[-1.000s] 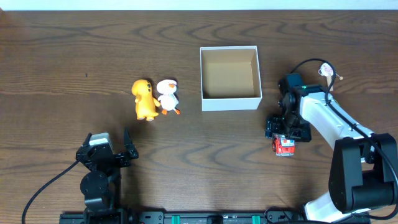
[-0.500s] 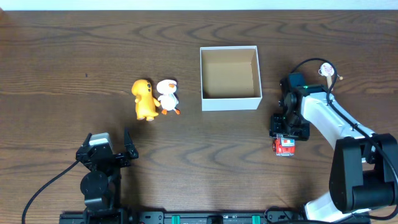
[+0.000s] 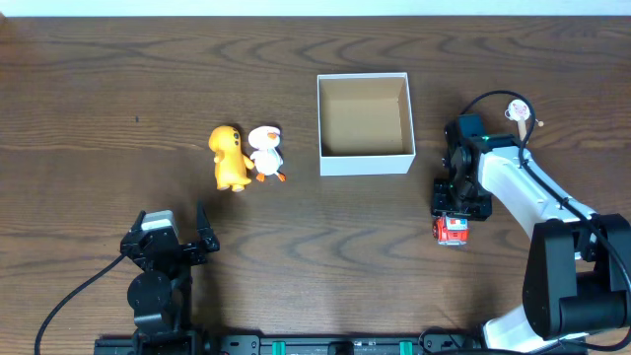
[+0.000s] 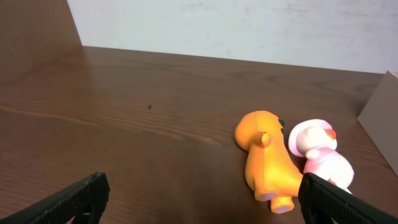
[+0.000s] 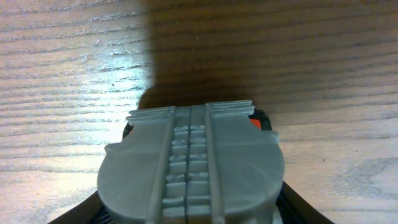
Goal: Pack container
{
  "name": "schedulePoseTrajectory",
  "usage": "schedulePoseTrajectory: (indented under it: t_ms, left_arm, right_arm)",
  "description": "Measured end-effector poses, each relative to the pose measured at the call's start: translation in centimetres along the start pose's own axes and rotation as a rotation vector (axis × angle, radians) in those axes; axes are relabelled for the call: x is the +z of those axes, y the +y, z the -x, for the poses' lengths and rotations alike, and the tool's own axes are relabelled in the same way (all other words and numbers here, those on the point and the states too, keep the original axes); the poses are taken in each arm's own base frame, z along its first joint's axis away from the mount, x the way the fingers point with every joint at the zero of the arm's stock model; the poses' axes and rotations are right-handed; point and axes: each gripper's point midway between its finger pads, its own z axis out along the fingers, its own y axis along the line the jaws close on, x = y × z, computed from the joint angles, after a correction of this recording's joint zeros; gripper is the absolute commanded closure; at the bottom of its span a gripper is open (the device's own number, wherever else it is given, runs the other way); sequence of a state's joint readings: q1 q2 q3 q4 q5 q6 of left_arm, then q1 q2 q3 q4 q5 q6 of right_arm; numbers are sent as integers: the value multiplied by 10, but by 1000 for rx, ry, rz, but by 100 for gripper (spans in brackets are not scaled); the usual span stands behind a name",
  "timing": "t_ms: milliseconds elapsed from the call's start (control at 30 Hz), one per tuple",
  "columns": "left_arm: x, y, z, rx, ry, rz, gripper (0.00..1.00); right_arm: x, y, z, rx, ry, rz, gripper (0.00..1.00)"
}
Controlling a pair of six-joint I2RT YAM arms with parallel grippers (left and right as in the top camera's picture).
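Note:
The container, a white box with a brown inside, stands empty at the table's middle; its corner shows at the right edge of the left wrist view. My right gripper is down to the box's right, shut on a red toy truck. In the right wrist view the truck's grey ladder top fills the gap, with a dark finger against each side. My left gripper stands open near the front edge, holding nothing. A yellow dinosaur toy and a white duck lie ahead of it.
A small pink-and-white toy on a stick lies at the far right, behind the right arm. In the left wrist view the yellow dinosaur toy and the white duck lie side by side, touching.
The right gripper's jaws have closed in on the red toy truck and shifted slightly right. The left arm and the yellow dinosaur toy and white duck have stayed still.

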State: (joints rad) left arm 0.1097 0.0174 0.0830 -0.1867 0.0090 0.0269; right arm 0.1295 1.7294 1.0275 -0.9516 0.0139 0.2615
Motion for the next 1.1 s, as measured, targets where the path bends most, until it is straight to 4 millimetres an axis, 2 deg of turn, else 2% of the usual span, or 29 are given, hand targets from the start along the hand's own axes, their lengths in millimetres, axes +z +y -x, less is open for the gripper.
schedulePoseTrajectory:
  t_ms: [133, 267, 500, 633, 767, 900, 1100]
  left_arm:
    - [0, 0, 0, 0, 0, 0, 2]
    - [0, 0, 0, 0, 0, 0, 2]
    - [0, 0, 0, 0, 0, 0, 2]
    - [0, 0, 0, 0, 0, 0, 2]
    - [0, 0, 0, 0, 0, 0, 2]
    - [0, 0, 0, 0, 0, 0, 2]
    - [0, 0, 0, 0, 0, 0, 2]
  right_arm:
    - [-2, 0, 2, -1, -7, 0, 83]
    - [-14, 0, 15, 0, -35, -7, 83]
    - [-70, -3, 66, 17, -192, -18, 81]
    - [-105, 0, 88, -2, -280, -7, 73]
    - [-141, 7, 117, -9, -410, 23, 87]
    - [-180, 21, 149, 0, -567, 100, 89]
    - [-211, 48, 176, 21, -710, 245, 83]
